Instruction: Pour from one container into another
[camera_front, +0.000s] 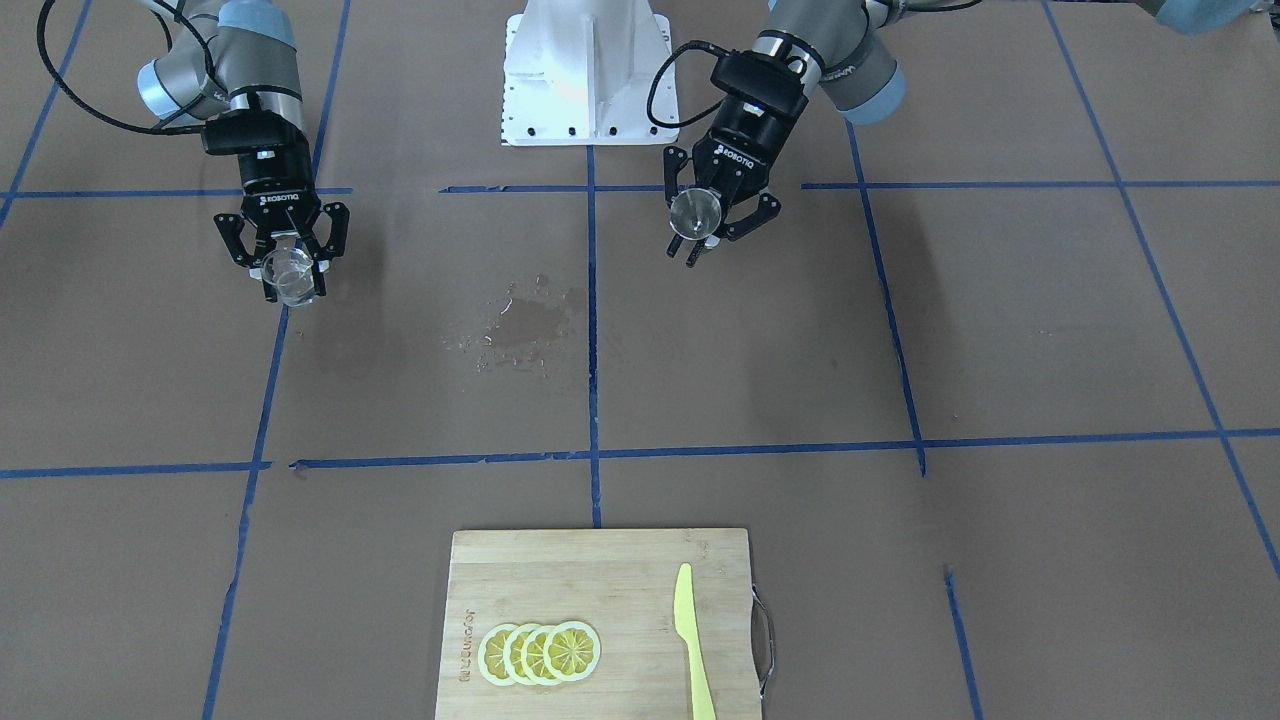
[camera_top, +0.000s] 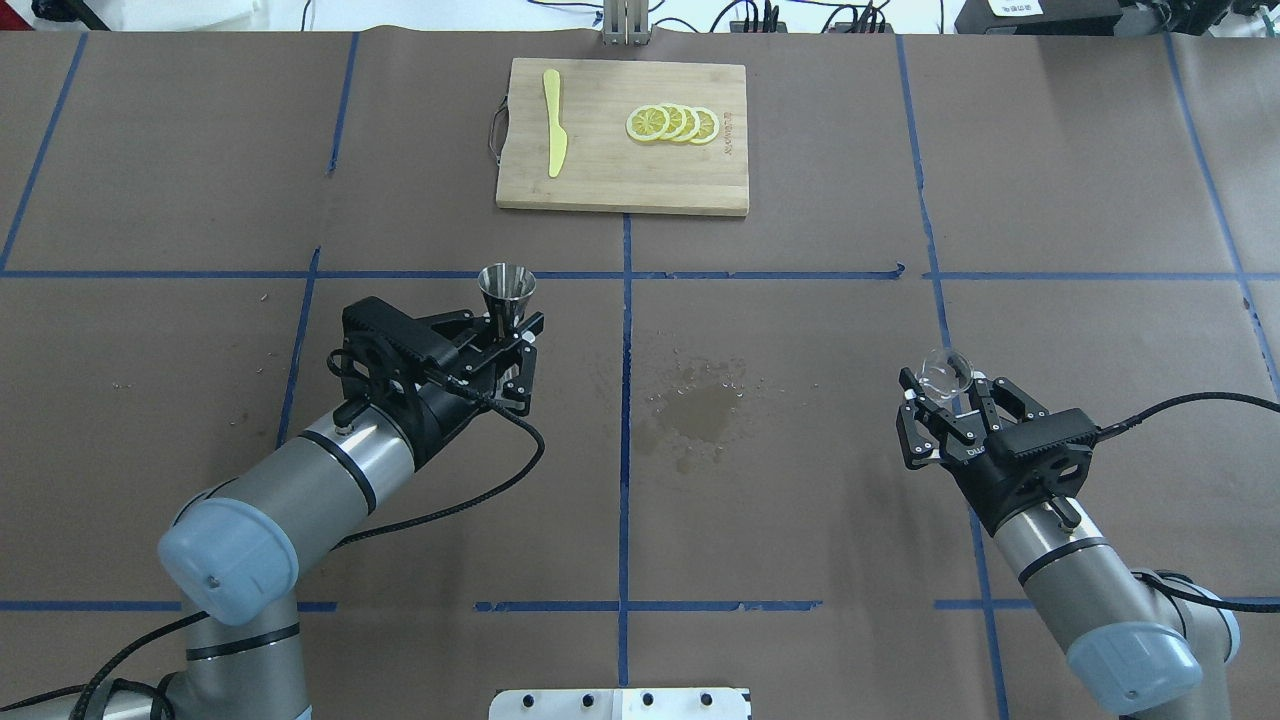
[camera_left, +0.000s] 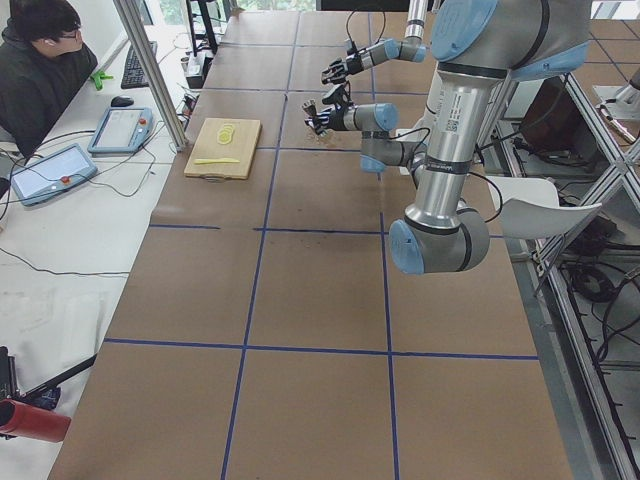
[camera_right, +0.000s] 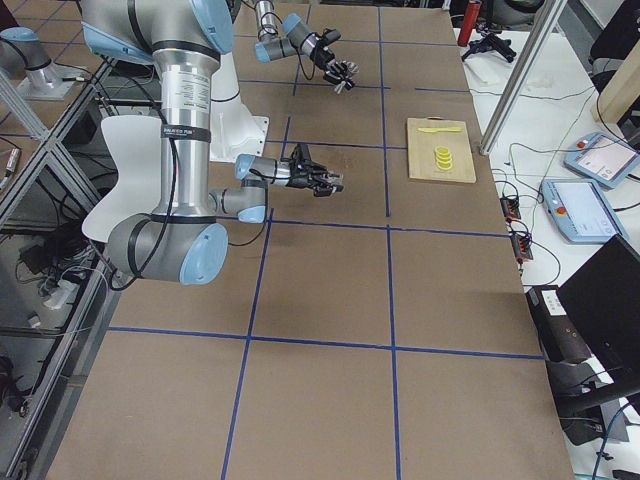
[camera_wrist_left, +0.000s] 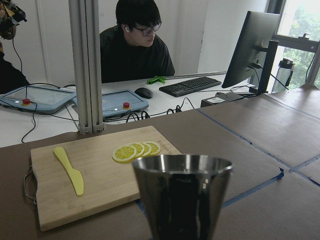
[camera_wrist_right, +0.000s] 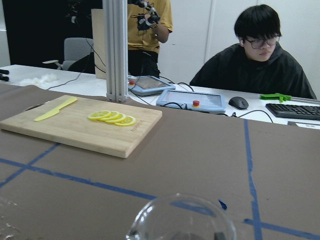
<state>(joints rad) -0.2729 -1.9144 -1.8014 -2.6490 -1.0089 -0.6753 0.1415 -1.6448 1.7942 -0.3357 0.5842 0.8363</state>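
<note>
My left gripper (camera_top: 503, 332) is shut on the steel jigger (camera_top: 505, 288) at its waist, holding it upright above the table left of centre. The jigger (camera_front: 697, 212) shows its open mouth in the front-facing view, between the left gripper's (camera_front: 705, 232) fingers, and its upper cone (camera_wrist_left: 182, 195) fills the lower left wrist view. My right gripper (camera_top: 945, 388) is shut on the clear glass cup (camera_top: 945, 370), far off to the right. The cup (camera_front: 290, 270) hangs in the right gripper (camera_front: 293, 282), and its rim (camera_wrist_right: 182, 220) shows low in the right wrist view. I cannot tell whether either vessel has liquid in it.
A wet spill (camera_top: 700, 410) darkens the brown paper between the arms. At the far edge lies a wooden cutting board (camera_top: 600, 180) with lemon slices (camera_top: 672, 123) and a yellow knife (camera_top: 554, 135). The white robot base (camera_front: 590, 70) stands behind. Operators sit beyond the table.
</note>
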